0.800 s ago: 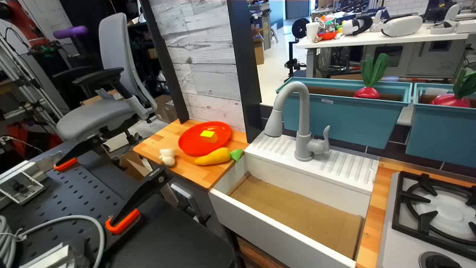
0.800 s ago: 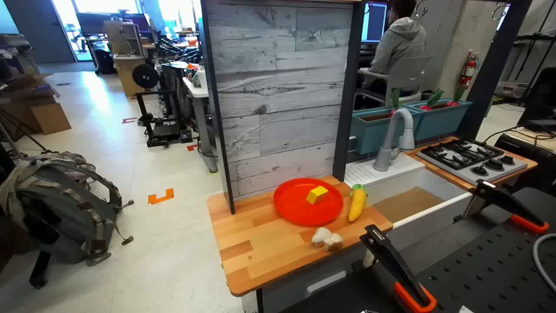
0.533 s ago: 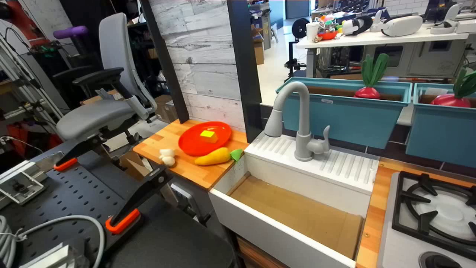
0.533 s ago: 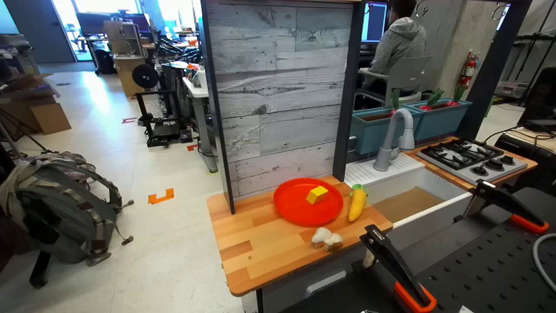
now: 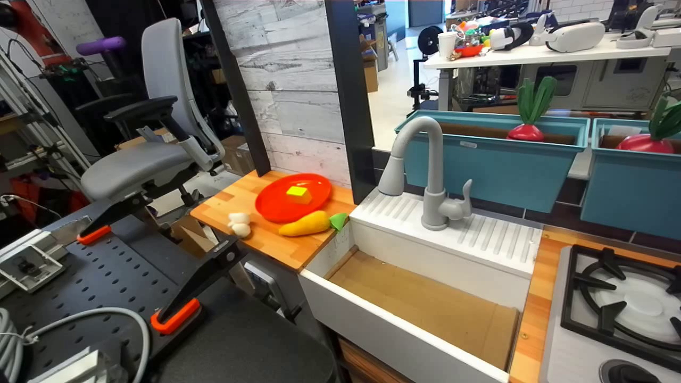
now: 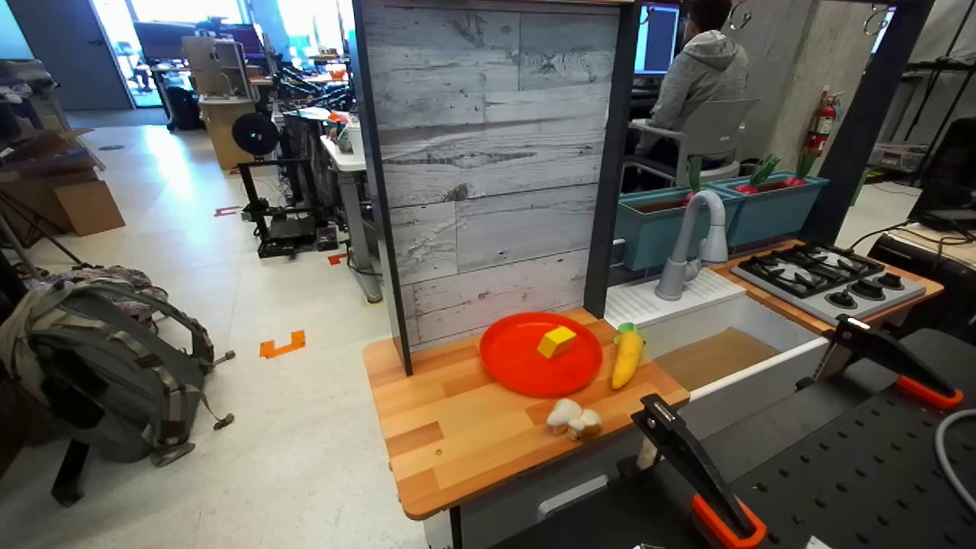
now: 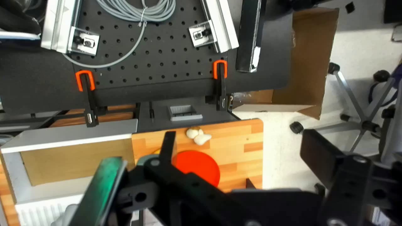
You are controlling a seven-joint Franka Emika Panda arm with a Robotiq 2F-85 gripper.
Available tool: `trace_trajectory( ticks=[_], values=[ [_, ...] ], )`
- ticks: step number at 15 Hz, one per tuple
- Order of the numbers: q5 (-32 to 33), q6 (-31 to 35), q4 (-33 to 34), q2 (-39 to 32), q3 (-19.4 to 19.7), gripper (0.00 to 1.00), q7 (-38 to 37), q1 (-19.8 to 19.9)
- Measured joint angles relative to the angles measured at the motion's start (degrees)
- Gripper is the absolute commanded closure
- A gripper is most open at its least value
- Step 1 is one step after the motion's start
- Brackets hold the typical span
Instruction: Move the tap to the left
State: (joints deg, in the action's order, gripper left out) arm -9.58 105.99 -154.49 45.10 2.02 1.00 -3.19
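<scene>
The tap point(image 5: 435, 159) is a grey gooseneck faucet standing upright at the back of the white sink point(image 5: 404, 340). In this exterior view its spout points to the left, over the ribbed ledge. In an exterior view the tap point(image 6: 686, 229) also shows from the side, with the spout bent to the right. In the wrist view only a grey bit of the tap point(image 7: 64, 216) shows at the bottom left, mostly hidden by the gripper. My gripper point(image 7: 239, 138) is open and empty, high above the counter, apart from the tap. Neither exterior view shows the gripper.
A red plate point(image 5: 282, 210) with a yellow block point(image 5: 299, 194), a yellow pepper-like toy point(image 5: 306, 224) and white mushrooms point(image 5: 239, 225) are on the wooden counter. A stove point(image 5: 633, 303) and teal planters point(image 5: 489, 165) stand near the sink. Black clamps point(image 7: 221, 88) grip the table edge.
</scene>
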Motion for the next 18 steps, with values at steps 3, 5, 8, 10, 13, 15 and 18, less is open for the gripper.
trace_trajectory(
  ticks=[3,5,8,10,13,15,18],
  values=[
    [-0.12,10.17,0.47,-4.24,1.35,0.00,0.05,0.46],
    [-0.70,16.31,1.88,-8.81,2.91,0.00,0.44,0.53],
    [-2.98,24.28,5.93,-17.85,5.74,0.00,1.96,0.59],
    [-5.64,28.88,9.69,-24.80,7.66,0.00,3.43,0.66],
    [-10.39,32.34,16.73,-35.68,10.04,0.00,5.98,1.51],
    [-12.99,32.56,21.66,-42.73,10.62,0.00,8.04,3.23],
    [-14.72,32.66,28.37,-51.68,10.38,0.00,10.21,6.50]
  ],
)
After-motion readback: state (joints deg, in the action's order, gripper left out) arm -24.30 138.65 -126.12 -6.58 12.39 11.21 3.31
